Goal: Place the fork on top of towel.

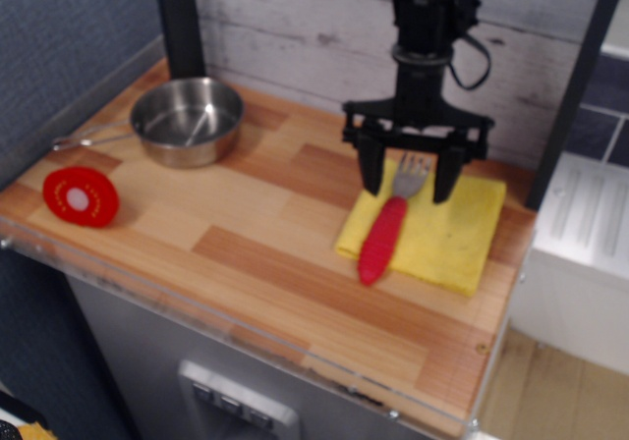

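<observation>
The fork (386, 234) lies on the left part of the yellow towel (447, 234) at the right of the wooden counter. Its ribbed red handle points toward the front and its tip hangs past the towel's front left edge. The silver tines point back, between my fingers. My gripper (405, 177) hangs straight above the fork's head. Its two black fingers (371, 170) are spread wide, one on each side of the tines, and hold nothing.
A steel pan (187, 119) with a long handle stands at the back left. A round red disc (81, 196) lies at the front left. A dark post (180, 20) stands behind the pan. A white appliance (580, 253) is beside the counter's right edge.
</observation>
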Controlling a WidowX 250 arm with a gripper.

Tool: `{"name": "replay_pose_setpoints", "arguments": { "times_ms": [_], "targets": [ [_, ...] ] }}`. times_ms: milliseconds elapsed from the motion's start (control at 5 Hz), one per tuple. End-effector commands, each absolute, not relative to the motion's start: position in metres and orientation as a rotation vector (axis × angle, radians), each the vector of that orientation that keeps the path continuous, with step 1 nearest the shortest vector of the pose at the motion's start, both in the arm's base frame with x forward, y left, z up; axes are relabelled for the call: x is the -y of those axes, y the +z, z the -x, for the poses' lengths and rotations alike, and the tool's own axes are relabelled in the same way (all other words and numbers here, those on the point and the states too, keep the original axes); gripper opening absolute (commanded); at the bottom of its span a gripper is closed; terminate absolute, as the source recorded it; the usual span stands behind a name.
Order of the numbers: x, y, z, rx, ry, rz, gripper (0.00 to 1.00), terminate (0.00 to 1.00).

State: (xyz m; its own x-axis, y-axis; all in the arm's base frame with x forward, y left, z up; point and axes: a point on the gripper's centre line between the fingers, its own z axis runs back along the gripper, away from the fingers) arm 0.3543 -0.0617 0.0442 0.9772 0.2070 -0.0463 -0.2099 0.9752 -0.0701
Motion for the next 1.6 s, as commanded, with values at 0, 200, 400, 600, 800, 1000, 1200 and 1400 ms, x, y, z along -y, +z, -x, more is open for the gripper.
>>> {"name": "replay_pose_setpoints", "arguments": {
  "times_ms": [0, 200, 400, 600, 800, 1000, 1200, 1400],
  "targets": [
    [0.028, 0.143, -0.363, 0.249, 0.142, 0.078, 1.0, 0.0],
    [-0.002, 0.166, -0.366, 0.333, 0.061, 0.016, 1.0, 0.0],
    [-0.022, 0.159, -0.37, 0.335, -0.013, -0.027, 1.0, 0.0],
    [-0.034, 0.151, -0.366, 0.293, 0.008, -0.007, 1.0, 0.0],
    [-0.035, 0.146, -0.359, 0.254, 0.034, 0.002, 1.0, 0.0],
    [-0.03, 0.141, -0.353, 0.206, 0.049, 0.027, 1.0, 0.0],
    [-0.03, 0.14, -0.354, 0.211, 0.01, 0.022, 1.0, 0.0],
    [-0.03, 0.14, -0.354, 0.211, 0.01, 0.022, 1.0, 0.0]
  ]
}}
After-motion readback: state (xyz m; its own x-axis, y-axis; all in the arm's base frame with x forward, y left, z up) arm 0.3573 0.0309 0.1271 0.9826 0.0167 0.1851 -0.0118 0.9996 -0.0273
